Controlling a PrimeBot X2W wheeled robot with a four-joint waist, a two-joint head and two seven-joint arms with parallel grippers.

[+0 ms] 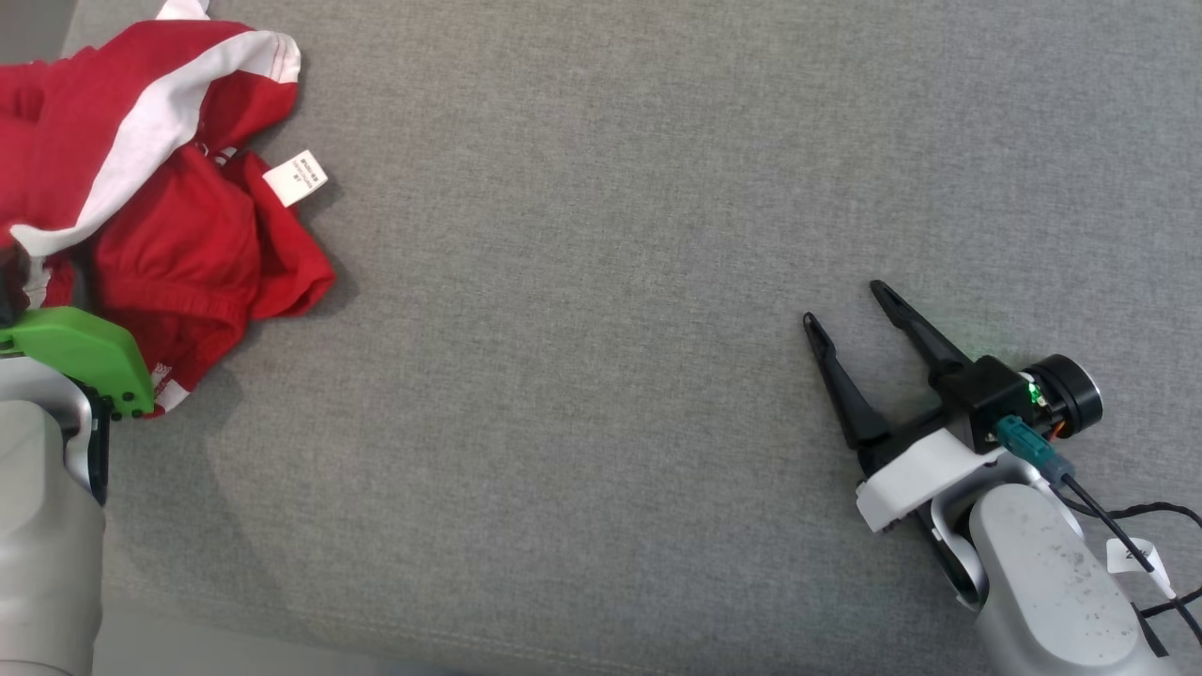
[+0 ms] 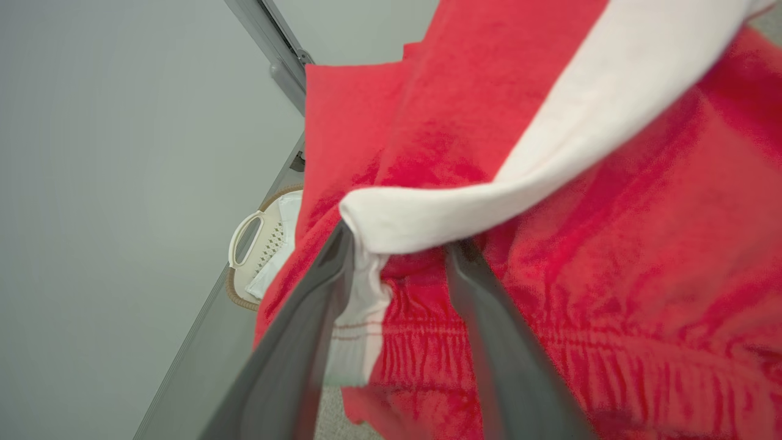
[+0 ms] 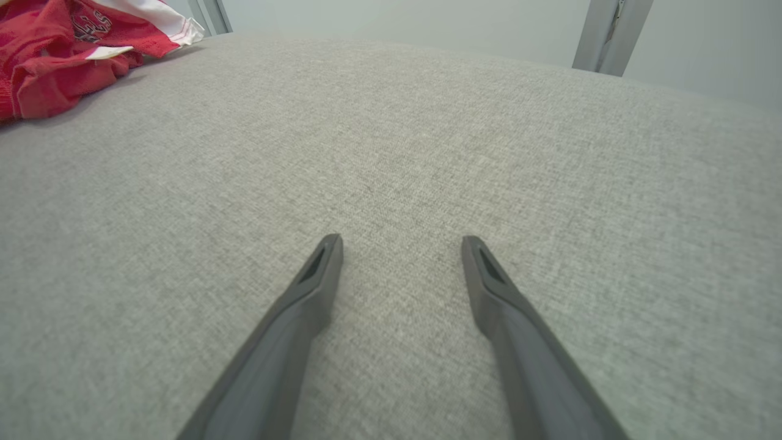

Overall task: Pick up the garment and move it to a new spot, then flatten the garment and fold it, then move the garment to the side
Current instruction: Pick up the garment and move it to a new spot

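The garment [image 1: 188, 244] is red with a white stripe and lies crumpled at the far left of the grey cloth-covered table [image 1: 601, 235]; a white label [image 1: 295, 176] sticks out of it. In the left wrist view my left gripper [image 2: 400, 244] straddles a bunched fold of the garment [image 2: 611, 214] at the elastic waistband. Its jaws stand apart with cloth between them, and their tips are tucked under the white stripe. My right gripper [image 1: 843, 303] rests open over bare table at the lower right, far from the garment [image 3: 49, 79], with nothing between its fingers [image 3: 317, 269].
A pale laundry basket [image 2: 250, 250] stands on the floor beyond the table's left edge. Grey metal posts [image 3: 611, 30] rise behind the table. My left arm's green wrist cover [image 1: 80, 352] overlaps the garment's near edge.
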